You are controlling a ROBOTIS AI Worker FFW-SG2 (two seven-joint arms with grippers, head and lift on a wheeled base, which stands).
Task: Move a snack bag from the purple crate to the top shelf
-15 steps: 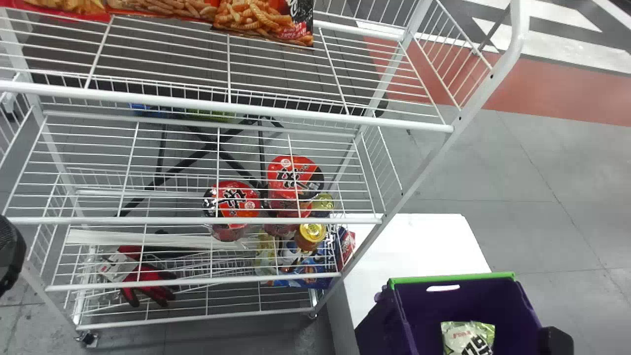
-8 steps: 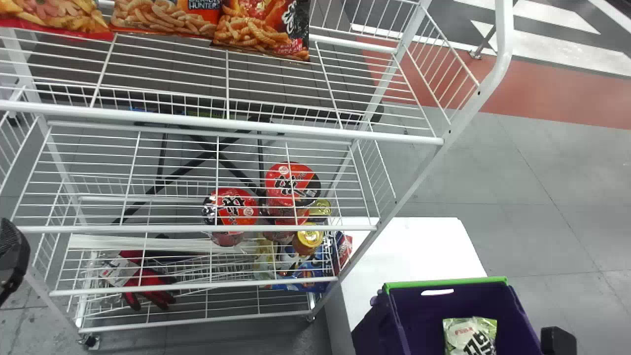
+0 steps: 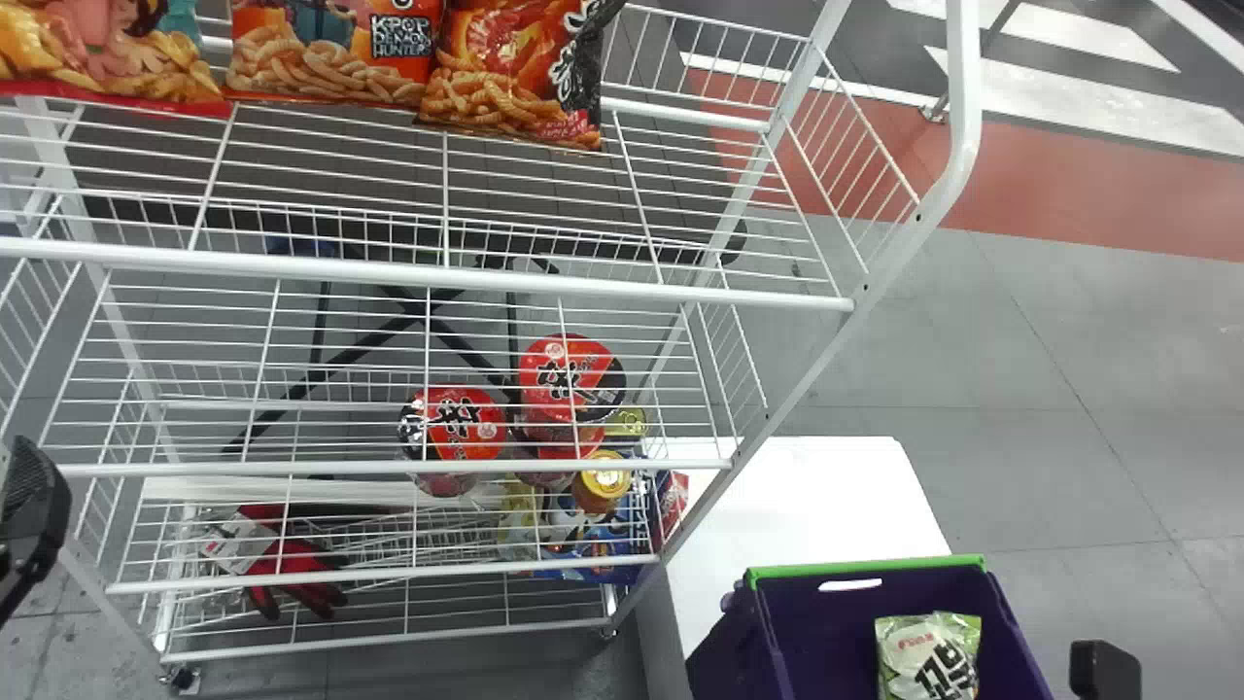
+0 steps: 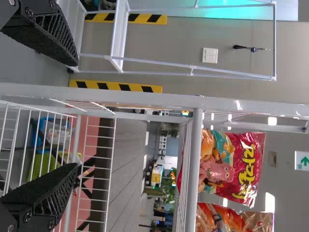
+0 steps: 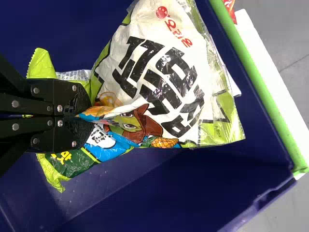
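Note:
The right gripper's black edge (image 3: 1105, 669) shows near the bottom right of the head view, by the purple crate (image 3: 826, 622). In the right wrist view my right gripper (image 5: 82, 115) is shut on a green and white snack bag (image 5: 159, 77), pinching one end into folds; the bag is within the crate walls. In the head view the bag (image 3: 928, 656) shows its printed front. The left gripper (image 3: 34, 515) is at the head view's left edge, and in its wrist view the gripper (image 4: 77, 113) stands open before the rack. The top shelf (image 3: 389, 160) is white wire.
Several snack bags (image 3: 330, 49) stand at the back and left of the top shelf. Red noodle cups (image 3: 569, 374) and cans (image 3: 601, 483) sit lower in the rack. A slanted white rack post (image 3: 826, 360) rises between shelves and crate, which sits by a white table (image 3: 816, 506).
The head view has shifted, with rack and crate now lower in it and more of the top-shelf bags showing. Against the crate rim, the held bag has moved up and slightly right.

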